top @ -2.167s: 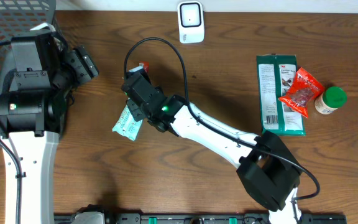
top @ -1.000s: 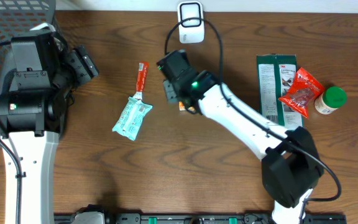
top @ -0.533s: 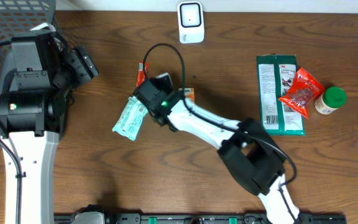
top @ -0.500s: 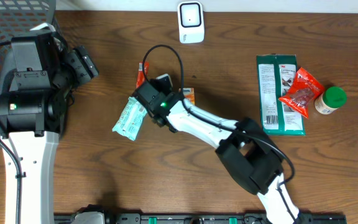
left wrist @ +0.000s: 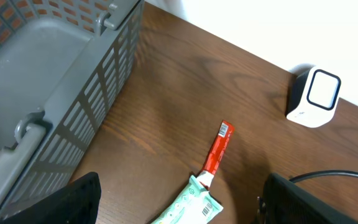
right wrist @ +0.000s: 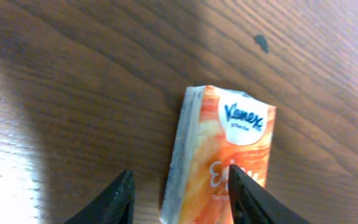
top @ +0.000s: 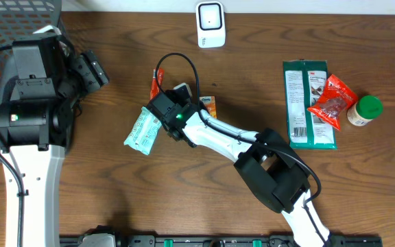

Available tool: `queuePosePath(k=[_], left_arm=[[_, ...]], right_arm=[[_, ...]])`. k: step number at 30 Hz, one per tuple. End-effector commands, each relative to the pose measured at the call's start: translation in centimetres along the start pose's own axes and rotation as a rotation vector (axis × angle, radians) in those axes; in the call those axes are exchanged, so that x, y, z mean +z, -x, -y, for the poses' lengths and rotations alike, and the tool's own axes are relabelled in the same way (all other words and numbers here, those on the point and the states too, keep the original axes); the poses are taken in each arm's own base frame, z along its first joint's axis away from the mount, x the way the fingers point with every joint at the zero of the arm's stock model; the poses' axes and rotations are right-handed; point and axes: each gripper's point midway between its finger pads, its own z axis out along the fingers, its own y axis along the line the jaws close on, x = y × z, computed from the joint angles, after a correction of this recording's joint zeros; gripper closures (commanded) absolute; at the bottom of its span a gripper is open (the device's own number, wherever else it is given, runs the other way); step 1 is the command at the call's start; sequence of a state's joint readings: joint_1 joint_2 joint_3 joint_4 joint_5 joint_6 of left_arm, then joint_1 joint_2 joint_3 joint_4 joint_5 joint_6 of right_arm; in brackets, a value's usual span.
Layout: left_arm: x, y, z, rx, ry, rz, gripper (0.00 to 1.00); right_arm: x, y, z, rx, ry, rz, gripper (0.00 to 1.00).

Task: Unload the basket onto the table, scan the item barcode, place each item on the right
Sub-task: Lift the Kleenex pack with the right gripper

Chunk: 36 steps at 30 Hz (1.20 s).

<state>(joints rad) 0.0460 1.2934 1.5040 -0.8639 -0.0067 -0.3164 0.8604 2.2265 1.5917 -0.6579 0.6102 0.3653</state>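
Orange Kleenex tissue pack, white logo patch, flat on brown worktop, right fingers parted astride it, left fingers wide, empty

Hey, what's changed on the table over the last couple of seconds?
The right claw swung from over the green packet to the right, then down towards the table. It now hangs, jaws apart, over the orange tissue pack, which lies on the table and was hidden at first. The left claw, red stick, green packet and green box stayed put.
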Motion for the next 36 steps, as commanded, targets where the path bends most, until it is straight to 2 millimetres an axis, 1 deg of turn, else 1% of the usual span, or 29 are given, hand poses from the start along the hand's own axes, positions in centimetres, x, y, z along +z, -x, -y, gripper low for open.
queuePosePath(k=[1,3,8,11,17,22,28,30,31,32,36], left_arm=[[-0.3,0.4,-0.1,0.001,0.004,0.014,0.16],[-0.3,0.4,-0.1,0.001,0.004,0.014,0.16],[-0.3,0.4,-0.1,0.001,0.004,0.014,0.16],[-0.3,0.4,-0.1,0.001,0.004,0.014,0.16],[-0.3,0.4,-0.1,0.001,0.004,0.014,0.16],[-0.3,0.4,-0.1,0.001,0.004,0.014,0.16],[-0.3,0.4,-0.1,0.001,0.004,0.014,0.16],[-0.3,0.4,-0.1,0.001,0.004,0.014,0.16],[-0.3,0.4,-0.1,0.001,0.004,0.014,0.16],[-0.3,0.4,-0.1,0.001,0.004,0.014,0.16],[-0.3,0.4,-0.1,0.001,0.004,0.014,0.16]], right_arm=[[0.4,0.4,1.4,-0.032,-0.073,0.015,0.59],[0.4,0.3,1.6,-0.032,-0.078,0.012,0.6],[0.4,0.8,3.1,-0.064,-0.152,0.032,0.62],[0.4,0.7,3.2,-0.105,-0.158,0.024,0.62],[0.5,0.1,3.5,-0.124,-0.166,-0.003,0.61],[0.8,0.0,3.4,-0.109,-0.136,-0.013,0.61],[2.0,-0.8,2.4,-0.083,-0.026,-0.068,0.63],[2.4,-1.1,2.6,-0.063,-0.022,-0.077,0.64],[2.5,-1.2,2.7,-0.055,-0.023,-0.081,0.66],[2.6,-1.4,2.7,-0.051,-0.022,-0.085,0.69],[2.8,-1.6,2.6,-0.047,-0.003,-0.097,0.92]])
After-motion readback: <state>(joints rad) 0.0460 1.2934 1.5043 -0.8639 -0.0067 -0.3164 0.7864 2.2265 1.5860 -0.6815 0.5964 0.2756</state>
